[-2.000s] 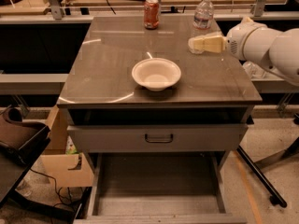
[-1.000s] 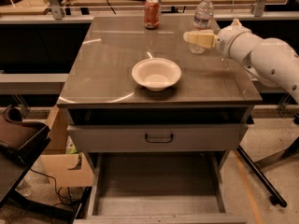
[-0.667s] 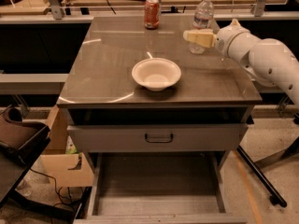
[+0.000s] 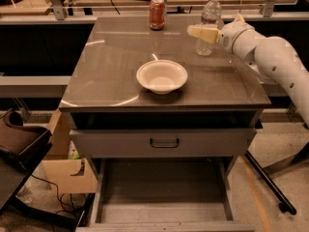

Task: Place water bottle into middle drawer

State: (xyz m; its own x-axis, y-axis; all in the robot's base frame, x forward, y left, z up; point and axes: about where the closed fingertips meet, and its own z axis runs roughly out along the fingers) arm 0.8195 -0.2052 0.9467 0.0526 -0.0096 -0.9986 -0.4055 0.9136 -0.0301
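The water bottle (image 4: 210,14), clear with a white cap, stands upright at the far right of the grey cabinet top (image 4: 111,76). My gripper (image 4: 199,33) reaches in from the right on the white arm (image 4: 270,57) and sits level with the bottle's middle, overlapping it in the view. I cannot tell whether it touches the bottle. The middle drawer (image 4: 164,192) is pulled out below the cabinet, its flat grey floor bare.
A red soda can (image 4: 157,13) stands at the far edge, left of the bottle. A white bowl (image 4: 161,76) sits mid-top. A closed drawer front with a black handle (image 4: 164,142) is above the open drawer. A cardboard box (image 4: 65,170) and dark furniture stand at the left.
My gripper has moved left and farther back along the cabinet top, from in front of the bottle's base to in front of its middle. The bottle, can and bowl have not moved.
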